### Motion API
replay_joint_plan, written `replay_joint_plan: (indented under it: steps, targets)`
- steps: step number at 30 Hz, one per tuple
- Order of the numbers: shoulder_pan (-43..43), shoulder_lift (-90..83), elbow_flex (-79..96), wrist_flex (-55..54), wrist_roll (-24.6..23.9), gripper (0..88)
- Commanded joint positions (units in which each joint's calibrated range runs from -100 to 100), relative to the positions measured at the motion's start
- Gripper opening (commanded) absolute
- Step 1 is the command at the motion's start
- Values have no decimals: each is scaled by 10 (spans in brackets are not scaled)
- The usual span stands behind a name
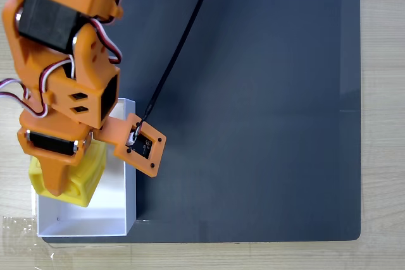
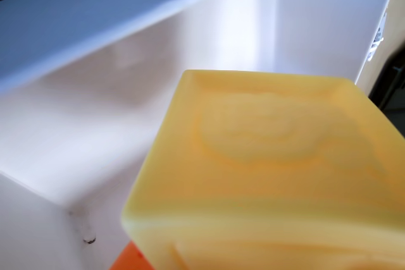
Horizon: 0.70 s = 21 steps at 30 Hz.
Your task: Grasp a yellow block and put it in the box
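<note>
Claw grips the yellow block over the box, one fingertip showing.

My arm is all orange 3D-printed plastic w/ black servos, red/white/black wires looping off the side, small square holes up top, plus a screwed-on cam bracket w/ black cable.

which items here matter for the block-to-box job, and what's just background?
Job:
- yellow block, over the box's inside, with the gripper on it
- box, white, at the mat's lower left in the fixed view

Background:
- dark mat
- wooden table
- black cable crossing the mat to the wrist camera mount
</note>
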Motion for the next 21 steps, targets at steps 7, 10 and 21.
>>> replay_joint_plan:
  steps: [7, 10, 21]
  targets:
    - [3, -10, -9, -2, 10, 324]
    - [3, -10, -5, -2, 10, 407]
    - [1, -18, -8, -2, 14, 445]
